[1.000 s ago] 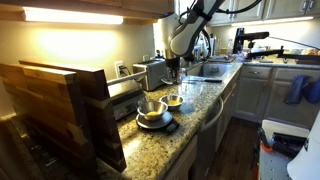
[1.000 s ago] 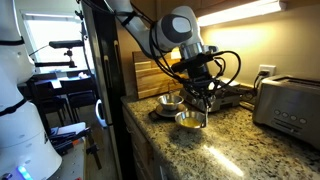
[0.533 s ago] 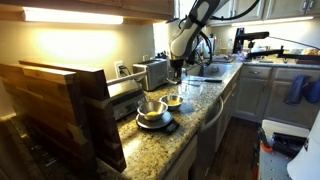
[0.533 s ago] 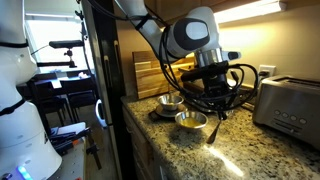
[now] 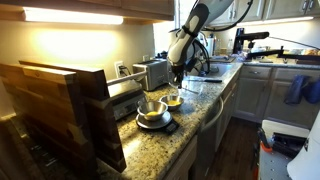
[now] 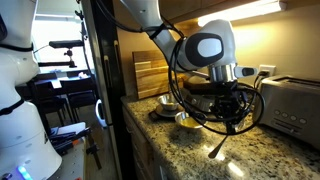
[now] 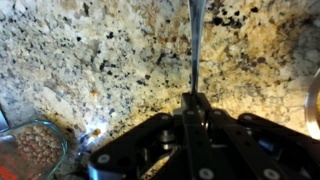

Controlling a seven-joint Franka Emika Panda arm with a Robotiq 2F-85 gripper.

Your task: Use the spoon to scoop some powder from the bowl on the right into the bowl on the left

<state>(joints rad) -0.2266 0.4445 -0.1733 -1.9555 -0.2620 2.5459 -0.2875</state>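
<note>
Two metal bowls stand on the granite counter in both exterior views: one [image 5: 152,108] [image 6: 170,101] on a dark scale, one [image 5: 173,100] [image 6: 187,121] beside it with yellowish contents. My gripper [image 6: 230,118] [image 5: 177,82] is shut on a spoon [image 6: 220,147] that hangs tip-down over bare counter, past the bowls on the toaster side. In the wrist view the gripper [image 7: 194,100] clamps the thin spoon handle [image 7: 194,45], which runs straight up the picture over the granite. I cannot tell whether the spoon carries powder.
A toaster [image 6: 290,105] [image 5: 152,72] stands against the wall beyond the gripper. Wooden boards [image 5: 60,110] stand at one end of the counter, a sink [image 5: 205,70] at the other. A glass dish with brown contents [image 7: 35,150] lies at the wrist view's lower left.
My gripper has moved with the spoon from above the bowls sideways along the counter towards the toaster. The bowls have not moved.
</note>
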